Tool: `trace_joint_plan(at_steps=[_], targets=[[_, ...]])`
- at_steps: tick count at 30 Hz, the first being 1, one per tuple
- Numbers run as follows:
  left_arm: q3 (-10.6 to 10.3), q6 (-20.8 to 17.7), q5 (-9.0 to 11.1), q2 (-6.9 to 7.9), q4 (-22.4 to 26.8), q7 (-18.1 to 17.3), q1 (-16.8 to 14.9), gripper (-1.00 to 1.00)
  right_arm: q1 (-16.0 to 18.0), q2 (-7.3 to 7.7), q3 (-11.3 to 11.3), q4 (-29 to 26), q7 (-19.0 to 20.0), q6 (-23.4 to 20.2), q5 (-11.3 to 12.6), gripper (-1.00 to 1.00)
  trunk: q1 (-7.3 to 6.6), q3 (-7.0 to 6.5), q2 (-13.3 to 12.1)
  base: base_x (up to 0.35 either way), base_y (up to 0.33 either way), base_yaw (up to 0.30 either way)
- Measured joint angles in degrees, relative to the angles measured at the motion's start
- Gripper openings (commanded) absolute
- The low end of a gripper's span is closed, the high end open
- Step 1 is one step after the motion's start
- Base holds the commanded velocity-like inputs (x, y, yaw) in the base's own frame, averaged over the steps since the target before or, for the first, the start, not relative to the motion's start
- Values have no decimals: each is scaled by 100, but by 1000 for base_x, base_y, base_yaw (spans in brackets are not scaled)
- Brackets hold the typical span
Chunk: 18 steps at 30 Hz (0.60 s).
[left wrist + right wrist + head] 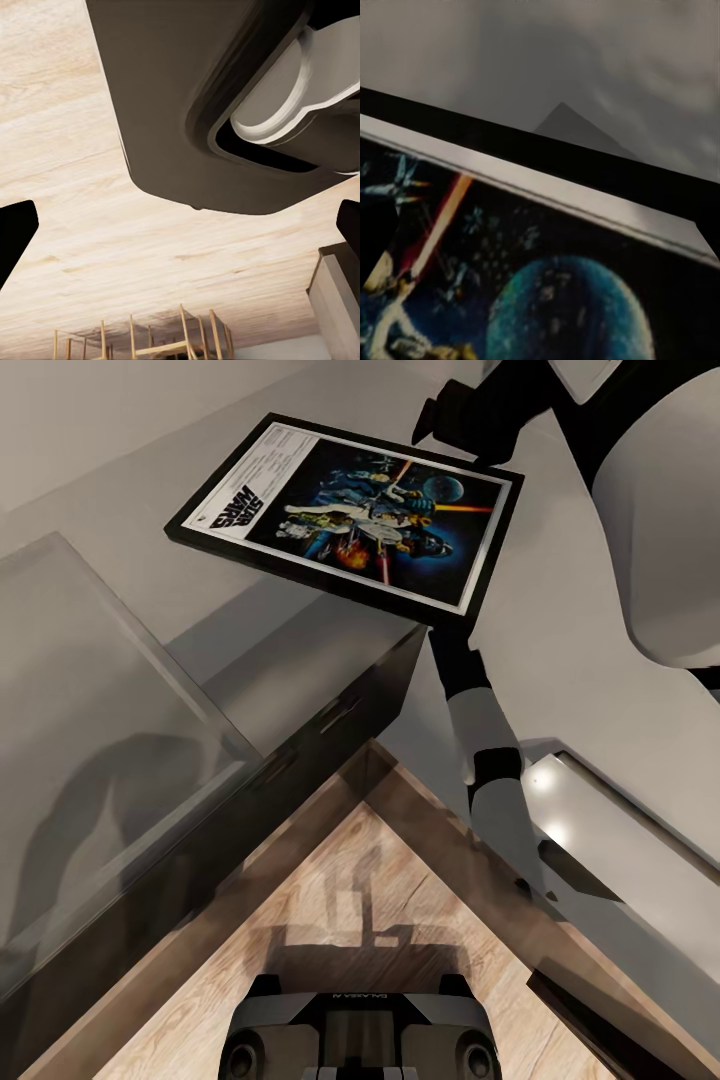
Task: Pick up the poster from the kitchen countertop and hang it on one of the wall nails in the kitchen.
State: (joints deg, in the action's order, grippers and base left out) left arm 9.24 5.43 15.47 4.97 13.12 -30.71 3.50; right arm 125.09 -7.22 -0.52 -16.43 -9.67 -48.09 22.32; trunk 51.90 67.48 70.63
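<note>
The black-framed poster (350, 510) hangs tilted in the air above the light grey kitchen countertop (100, 690), throwing a shadow on it. Its white title strip points left, and its near corner reaches past the counter's edge. My right arm passes beside the poster, and the dark right gripper (445, 430) is at its far edge, its fingers wide apart. The right wrist view shows the poster (510, 285) very close, with black frame, white border and blue planet. My left gripper (180, 232) is open, its dark fingertips (15, 232) wide apart over wooden floor.
Dark glossy cabinet fronts (330, 730) run below the counter's edge. Wooden floor (330, 890) lies between them and a steel-topped unit (620, 830) at the right. My trunk (360, 1030) is low in the head view. Wooden chairs (150, 337) stand beyond the left gripper.
</note>
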Motion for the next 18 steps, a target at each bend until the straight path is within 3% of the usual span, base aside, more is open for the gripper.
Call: trace_joint_plan(at_steps=[18], targets=[[0,1,0,-3,0,0,0,100,133,3,-16,210,-5,-44,47,100,0,0,0,0,0,0]])
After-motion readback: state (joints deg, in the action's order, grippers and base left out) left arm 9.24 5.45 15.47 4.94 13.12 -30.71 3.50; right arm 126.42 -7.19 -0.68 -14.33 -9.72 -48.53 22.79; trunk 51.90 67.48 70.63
